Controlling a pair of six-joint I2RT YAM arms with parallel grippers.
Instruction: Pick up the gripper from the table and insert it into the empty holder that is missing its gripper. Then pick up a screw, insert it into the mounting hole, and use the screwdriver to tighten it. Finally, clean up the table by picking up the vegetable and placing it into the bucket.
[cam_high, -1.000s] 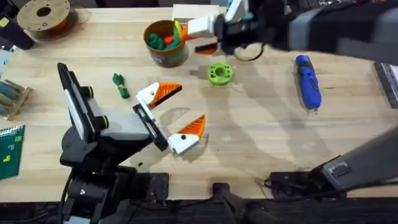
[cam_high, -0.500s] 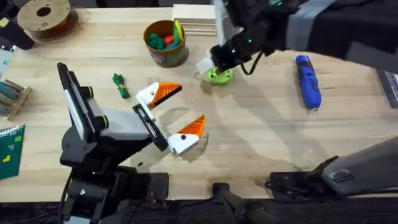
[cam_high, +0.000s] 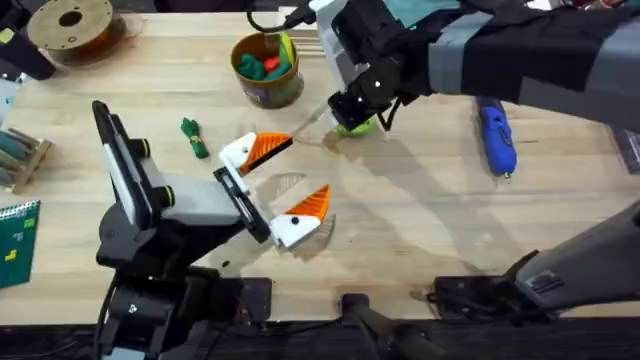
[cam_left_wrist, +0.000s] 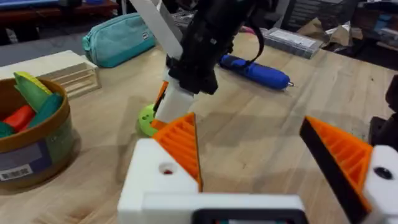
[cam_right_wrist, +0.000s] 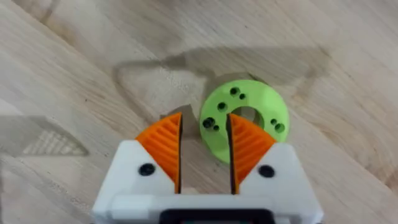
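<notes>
Screwdriver (cam_high: 495, 132): lay untouched on desk (cam_high: 420, 220), long axis running toward the near edge, metal tip nearest it. Right hand (cam_high: 345, 112), pads slightly parted and empty, hovered over green ring (cam_right_wrist: 244, 118). Left hand (cam_high: 285, 190) released, wide apart. Bare wood surrounded the screwdriver.

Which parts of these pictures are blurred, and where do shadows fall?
Overhead: the right arm is large, dark and blurred; soft shadows fall on the table. Left wrist: the near orange pads are soft. Right wrist: a shadow lies beyond the green disc.
</notes>
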